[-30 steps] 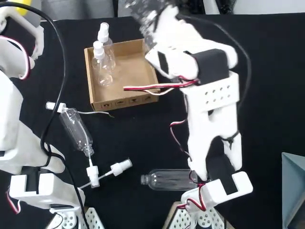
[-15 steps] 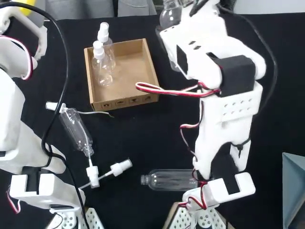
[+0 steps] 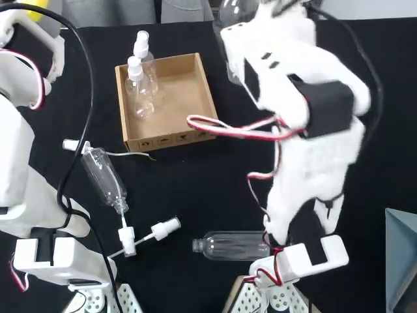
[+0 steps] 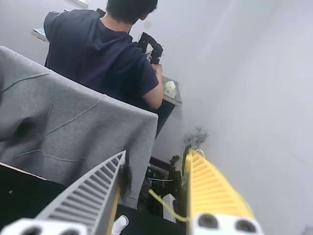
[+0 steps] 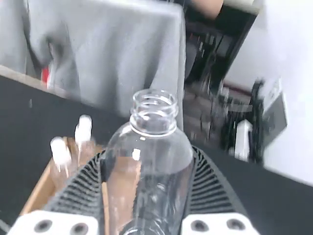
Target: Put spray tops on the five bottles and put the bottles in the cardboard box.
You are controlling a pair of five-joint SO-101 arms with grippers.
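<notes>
My right gripper [image 5: 149, 196] is shut on a clear bottle [image 5: 149, 156] with an open neck and no spray top. In the high view that bottle [image 3: 232, 14] is held above the table's far edge, right of the cardboard box [image 3: 195, 78]. Two bottles with white spray tops [image 3: 140, 85] stand in the box's far left corner. Another bare bottle [image 3: 104, 175] lies at the left, and a third [image 3: 231, 246] lies near the right arm's base. Loose spray tops lie at the left [image 3: 70, 145] and in the front [image 3: 164, 228] [image 3: 127, 241]. My left gripper [image 4: 154, 196] is open, raised and holding nothing.
Red and white cables [image 3: 221, 124] hang from the right arm over the box's front right corner. A black cable [image 3: 81, 111] runs down the left arm. A teal-grey object [image 3: 401, 261] sits at the right edge. The table is black cloth.
The right arm has swung away from above the box toward the right and back, carrying the bottle with it. The left arm and the things on the table have stayed put.
</notes>
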